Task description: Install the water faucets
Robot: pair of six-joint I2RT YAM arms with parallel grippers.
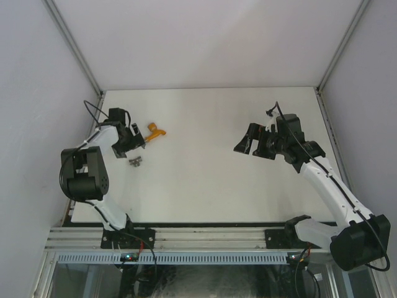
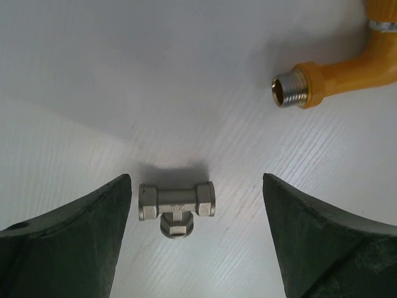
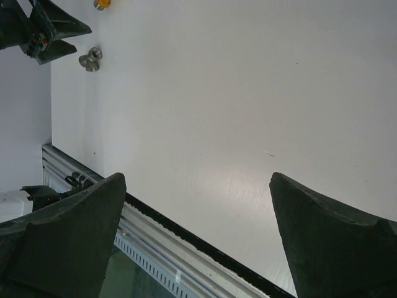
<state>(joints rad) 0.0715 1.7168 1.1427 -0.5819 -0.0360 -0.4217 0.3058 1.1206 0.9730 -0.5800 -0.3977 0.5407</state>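
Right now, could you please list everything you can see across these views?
Tap: one, orange, far left of the table, lying flat, threaded end bare.
Fitting: one, grey metal tee, just nearer than the tap, apart from it.
Table: one, white, under everything.
Rail: one, aluminium, along the table's near edge.
Walls: three, pale grey, left, right and far sides.
Arms: two, black and white, left arm and right arm, bases at the rail.
Left claw: one, black, open, just above and short of the fitting without touching it.
Right claw: one, black, open, over bare table.
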